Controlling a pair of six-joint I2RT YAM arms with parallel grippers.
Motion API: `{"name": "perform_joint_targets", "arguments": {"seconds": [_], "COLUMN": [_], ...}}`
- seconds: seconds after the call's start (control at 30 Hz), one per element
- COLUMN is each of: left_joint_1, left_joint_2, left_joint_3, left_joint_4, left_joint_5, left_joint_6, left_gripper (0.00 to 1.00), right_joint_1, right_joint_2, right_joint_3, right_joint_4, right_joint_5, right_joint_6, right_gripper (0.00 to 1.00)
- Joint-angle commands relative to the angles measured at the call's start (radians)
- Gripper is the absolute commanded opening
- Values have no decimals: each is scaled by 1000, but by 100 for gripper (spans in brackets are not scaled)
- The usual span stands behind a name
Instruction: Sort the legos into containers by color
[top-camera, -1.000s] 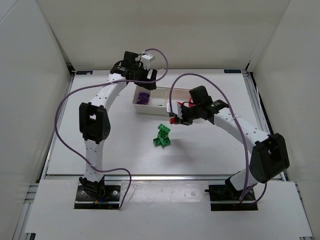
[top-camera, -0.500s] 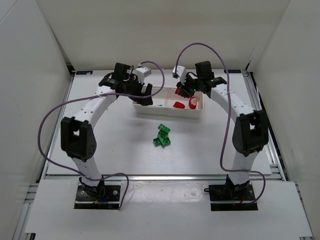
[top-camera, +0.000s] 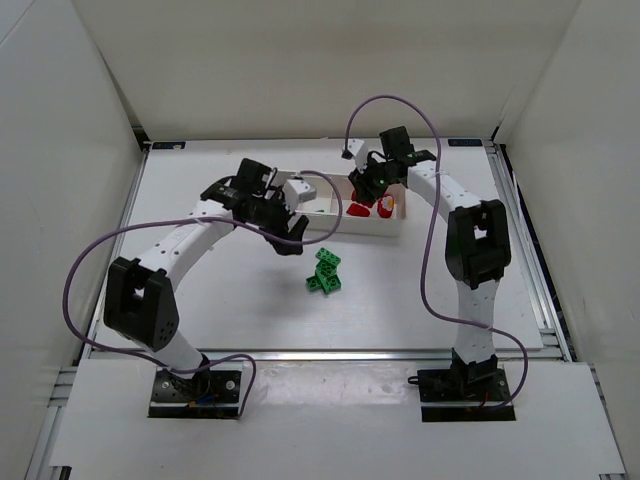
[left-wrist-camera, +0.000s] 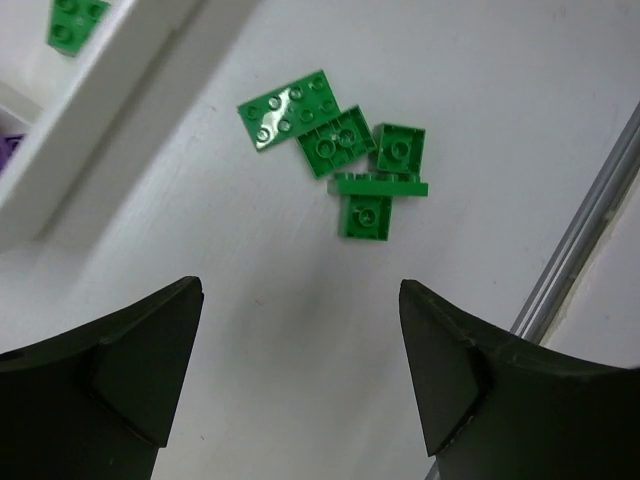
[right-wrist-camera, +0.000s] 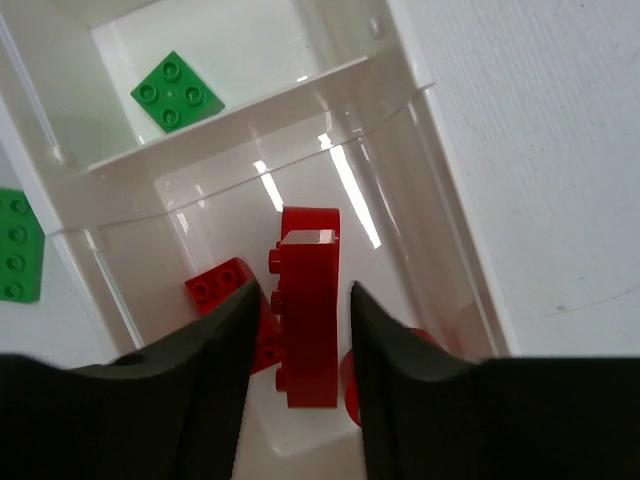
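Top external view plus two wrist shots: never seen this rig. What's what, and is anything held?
Two white robot arms are bolted at the near edge of a table, each ending in a two-finger gripper. The top view comes from a fixed camera above and behind them; the other two come from cameras on the wrists, looking past their own fingers. On the table sit a long white tray split into compartments and a loose pile of green bricks in front of it. The tray's right end holds red bricks; the next compartment holds one green brick. The left gripper is open and empty near the pile. The right gripper is over the red compartment with a red brick on edge between its fingers; whether they clamp it, I cannot tell.
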Motion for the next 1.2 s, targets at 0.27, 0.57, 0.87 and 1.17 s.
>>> {"name": "perform_joint_targets", "arguments": {"seconds": [0.27, 0.57, 0.87, 1.17], "left_joint_1": [-164, -282, -314, -316], "left_joint_2": [-54, -1, 84, 188], "left_joint_3": [-113, -186, -208, -183], "left_joint_4": [58, 132, 139, 156], "left_joint_5": [-167, -267, -274, -267], "left_joint_6": [96, 78, 32, 33], "left_gripper": [92, 97, 99, 93], "right_joint_1": [-7, -62, -154, -221], "right_joint_2": [-116, -273, -372, -412], "right_joint_3": [-59, -128, -230, -257], "right_joint_4": [-6, -28, -40, -52], "right_joint_5": [46, 32, 24, 14], "right_joint_6": [90, 163, 170, 169], "right_gripper": [71, 73, 72, 72]}}
